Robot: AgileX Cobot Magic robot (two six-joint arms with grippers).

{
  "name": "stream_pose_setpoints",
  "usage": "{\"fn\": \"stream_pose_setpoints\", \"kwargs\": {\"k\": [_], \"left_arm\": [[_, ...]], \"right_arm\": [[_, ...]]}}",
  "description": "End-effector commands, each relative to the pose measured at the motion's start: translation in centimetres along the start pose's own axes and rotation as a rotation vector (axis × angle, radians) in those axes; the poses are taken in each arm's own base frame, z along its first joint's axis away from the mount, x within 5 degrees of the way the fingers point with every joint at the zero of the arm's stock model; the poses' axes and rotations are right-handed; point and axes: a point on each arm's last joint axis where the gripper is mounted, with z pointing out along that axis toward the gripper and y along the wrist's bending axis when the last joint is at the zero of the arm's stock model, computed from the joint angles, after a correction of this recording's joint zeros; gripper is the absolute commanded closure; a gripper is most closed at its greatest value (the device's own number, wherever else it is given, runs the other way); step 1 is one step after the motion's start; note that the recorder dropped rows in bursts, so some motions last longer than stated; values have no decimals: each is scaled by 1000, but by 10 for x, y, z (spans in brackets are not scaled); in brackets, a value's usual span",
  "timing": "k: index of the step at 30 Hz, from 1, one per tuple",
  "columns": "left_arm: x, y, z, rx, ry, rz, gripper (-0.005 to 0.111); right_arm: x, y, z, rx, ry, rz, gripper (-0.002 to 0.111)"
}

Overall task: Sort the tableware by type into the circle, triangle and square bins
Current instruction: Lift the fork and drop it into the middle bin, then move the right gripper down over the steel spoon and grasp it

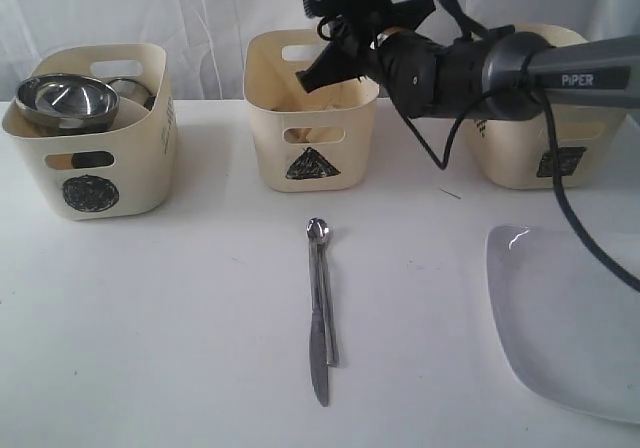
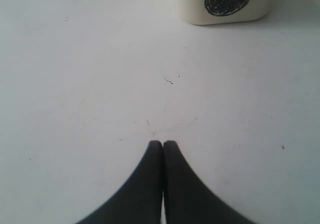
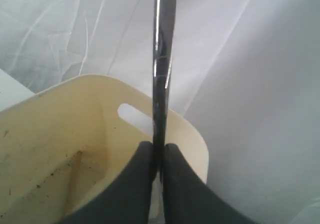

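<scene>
Found the right gripper (image 1: 312, 76) poised over the open top of the triangle bin (image 1: 270, 128), middle of three cream bins along the back of the worktop (image 1: 150, 318); noted its jaws clamped on the shaft of a slim steel utensil (image 3: 162, 59), standing up from the grip above the bin's inside; could not tell from the wrist view which piece of cutlery, the working end being out of frame. Found the left gripper (image 2: 163, 146) low over bare worktop, jaws pressed together on nothing, the circle bin (image 2: 195, 9) ahead of it and apart. Counted in the circle bin, at the left of the exterior view, a steel bowl (image 1: 65, 100) resting on top with a steel mug (image 1: 128, 90) just behind. Saw the square bin (image 1: 510, 158) at the right, partly hidden by the arm. Left on the worktop before the triangle bin: steel spoon (image 1: 318, 231) and knife (image 1: 320, 373) side by side and touching; further right, a translucent plastic tray, lying flat near the front edge.
</scene>
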Motion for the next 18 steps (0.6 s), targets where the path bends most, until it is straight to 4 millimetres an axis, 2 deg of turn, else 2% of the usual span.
{"fn": "stream_pose_setpoints", "kwargs": {"k": [1, 2, 4, 8, 14, 18], "left_arm": [[1, 0, 0, 1, -4, -6, 107], [1, 0, 0, 1, -4, -6, 107], [1, 0, 0, 1, -4, -6, 107], [1, 0, 0, 1, -4, -6, 107], [1, 0, 0, 1, -4, -6, 107], [1, 0, 0, 1, -4, -6, 107]], "right_arm": [[8, -2, 4, 22, -6, 21, 83], [10, -1, 5, 16, 3, 21, 77], [9, -1, 4, 18, 4, 30, 75], [-1, -5, -4, -19, 58, 85, 75], [-38, -11, -42, -199, 208, 97, 75], [-49, -10, -66, -321, 326, 96, 75]]}}
